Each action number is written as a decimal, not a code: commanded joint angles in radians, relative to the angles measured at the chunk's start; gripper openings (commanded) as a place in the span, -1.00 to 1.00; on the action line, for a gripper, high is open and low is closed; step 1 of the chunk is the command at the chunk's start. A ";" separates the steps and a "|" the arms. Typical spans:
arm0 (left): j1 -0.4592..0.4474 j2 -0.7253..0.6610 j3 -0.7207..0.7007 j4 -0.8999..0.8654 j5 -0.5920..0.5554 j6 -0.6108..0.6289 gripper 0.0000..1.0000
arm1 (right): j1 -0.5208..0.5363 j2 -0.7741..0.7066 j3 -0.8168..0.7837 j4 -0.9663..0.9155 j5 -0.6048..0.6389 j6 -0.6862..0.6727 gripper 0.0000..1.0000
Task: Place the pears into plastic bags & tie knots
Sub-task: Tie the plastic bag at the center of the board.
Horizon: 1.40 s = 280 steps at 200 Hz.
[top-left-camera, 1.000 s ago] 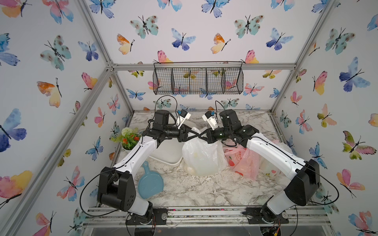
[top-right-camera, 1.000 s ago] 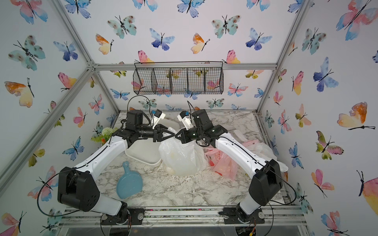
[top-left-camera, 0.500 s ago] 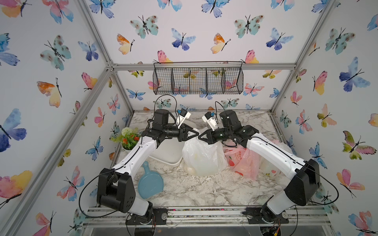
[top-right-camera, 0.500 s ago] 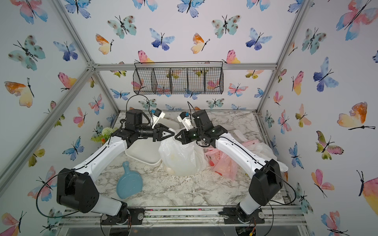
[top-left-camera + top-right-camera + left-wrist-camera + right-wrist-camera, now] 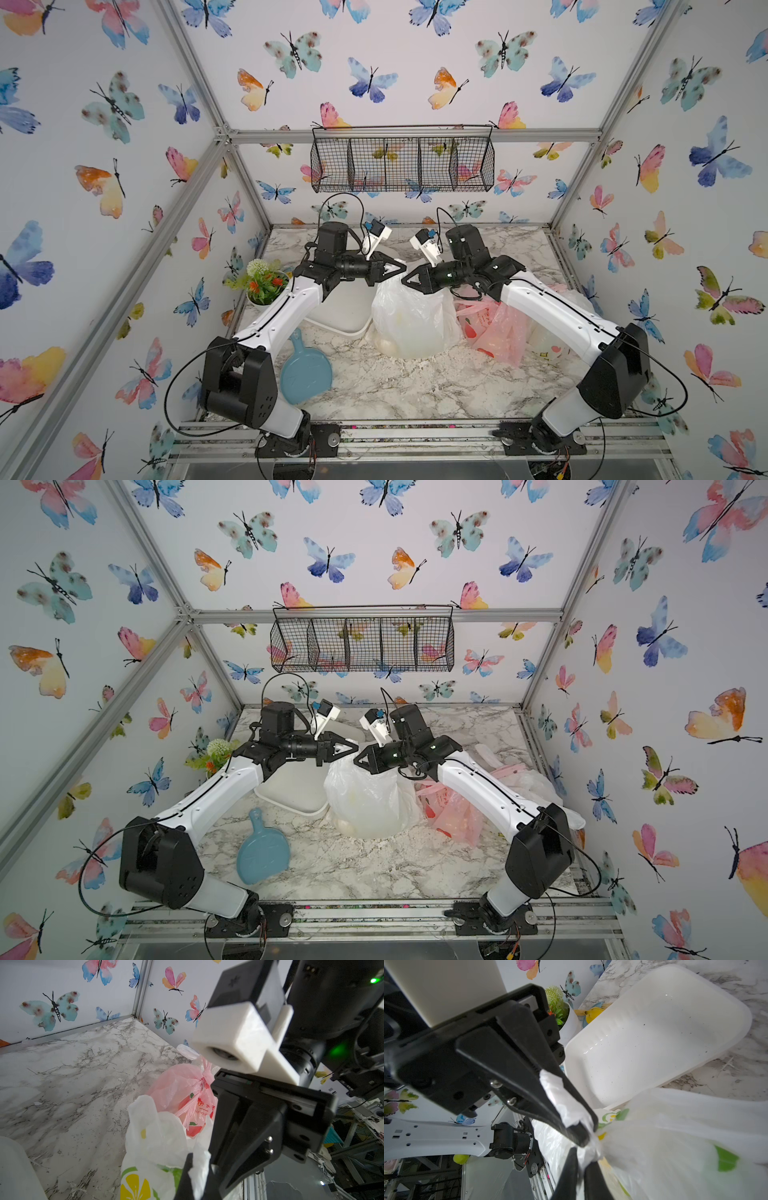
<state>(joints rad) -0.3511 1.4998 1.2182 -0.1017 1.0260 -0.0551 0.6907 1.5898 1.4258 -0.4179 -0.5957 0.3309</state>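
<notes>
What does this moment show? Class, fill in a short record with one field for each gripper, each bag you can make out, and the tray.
left gripper: shut on a handle of the lemon bag
right gripper: at the same bag's top, white plastic between its fingers; grip unclear
lemon bag: upright mid-table, pale rounded shapes showing through
pink bag: on the lemon bag's right, its knot tied
white tray: on the lemon bag's left, no pears visible in it
</notes>
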 commanded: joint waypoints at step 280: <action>-0.034 -0.120 -0.032 -0.004 0.004 0.251 -1.00 | -0.041 0.093 0.183 -0.157 -0.049 -0.621 0.16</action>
<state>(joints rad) -0.3752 1.4090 1.1652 -0.0776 1.0111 0.1699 0.6643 1.6951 1.6146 -0.5896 -0.6106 -0.3027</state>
